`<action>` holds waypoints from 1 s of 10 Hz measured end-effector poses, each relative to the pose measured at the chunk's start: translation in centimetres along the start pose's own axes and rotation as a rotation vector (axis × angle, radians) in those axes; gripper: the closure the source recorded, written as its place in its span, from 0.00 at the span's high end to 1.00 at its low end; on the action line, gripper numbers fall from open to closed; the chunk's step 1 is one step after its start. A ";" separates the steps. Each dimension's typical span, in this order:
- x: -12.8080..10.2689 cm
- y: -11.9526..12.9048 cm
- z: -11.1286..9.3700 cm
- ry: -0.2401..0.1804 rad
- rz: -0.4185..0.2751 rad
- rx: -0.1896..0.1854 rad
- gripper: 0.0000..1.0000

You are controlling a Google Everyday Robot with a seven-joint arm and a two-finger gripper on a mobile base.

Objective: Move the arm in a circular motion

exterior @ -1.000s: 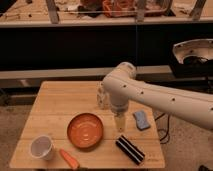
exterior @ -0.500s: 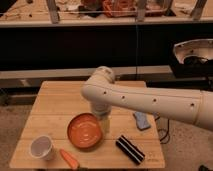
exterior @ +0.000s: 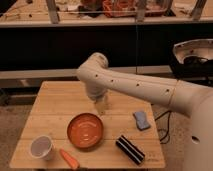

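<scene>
Carrot: you have an orange carrot at the tabletop's near edge, just right of the cup.
Cup: a white cup stands in the near-left corner.
Dark block: a black striped block lies toward the near-right corner.
Bowl: your orange bowl sits near the middle of the near half.
Sponge: a blue sponge rests by the right edge.
Table: light wooden table.
Gripper: the gripper hangs just beyond the bowl's far rim, over mid-table; cannot tell how it is set.
Arm: the arm reaches in from the right edge, elbow above the far half.
</scene>
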 end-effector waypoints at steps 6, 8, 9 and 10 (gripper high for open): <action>4.0 -6.9 -2.6 -0.032 -0.037 0.097 0.80; 7.6 -5.3 -3.3 -0.042 0.006 0.137 0.80; 9.7 -4.2 -3.4 -0.045 0.036 0.148 0.80; 11.8 -3.0 -3.5 -0.050 0.073 0.156 0.80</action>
